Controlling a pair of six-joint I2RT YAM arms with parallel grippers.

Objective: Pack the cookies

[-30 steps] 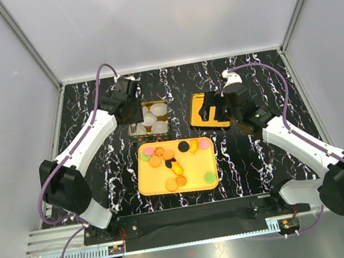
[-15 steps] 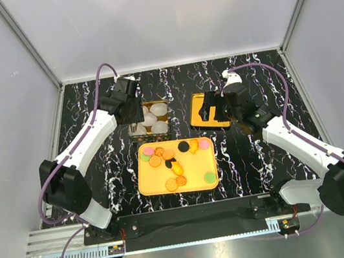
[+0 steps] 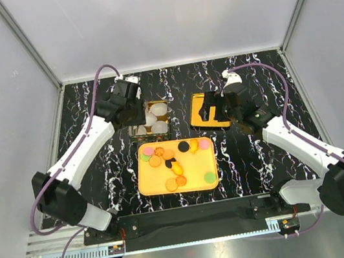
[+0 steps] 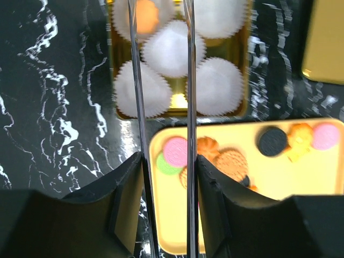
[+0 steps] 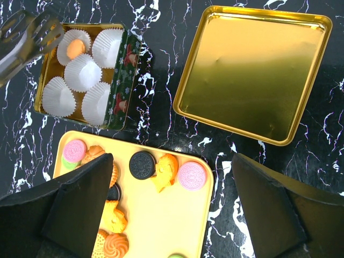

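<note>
Several cookies (image 3: pixel 175 158) lie on an orange tray (image 3: pixel 151 186): pink (image 5: pixel 192 175), black (image 5: pixel 142 164), orange and green ones. One orange cookie (image 5: pixel 75 47) sits in a white paper cup inside the open gold tin (image 3: pixel 134 132). My left gripper (image 3: pixel 131 112) is shut on metal tongs (image 4: pixel 188 80). The tong blades reach out over the tin's cups, slightly apart and holding nothing. The tongs also show in the right wrist view (image 5: pixel 27 32). My right gripper (image 3: pixel 218 110) is open and empty, high above the tray's far right corner (image 5: pixel 172 158).
The tin's gold lid (image 3: pixel 198 119) lies upturned on the black marbled table, right of the tin. Several empty white paper cups (image 5: pixel 85 72) fill the tin. Grey enclosure walls stand on three sides.
My left arm has shifted a little, its elbow moving down and left, with the tongs staying over the tin. The right arm has not moved.
</note>
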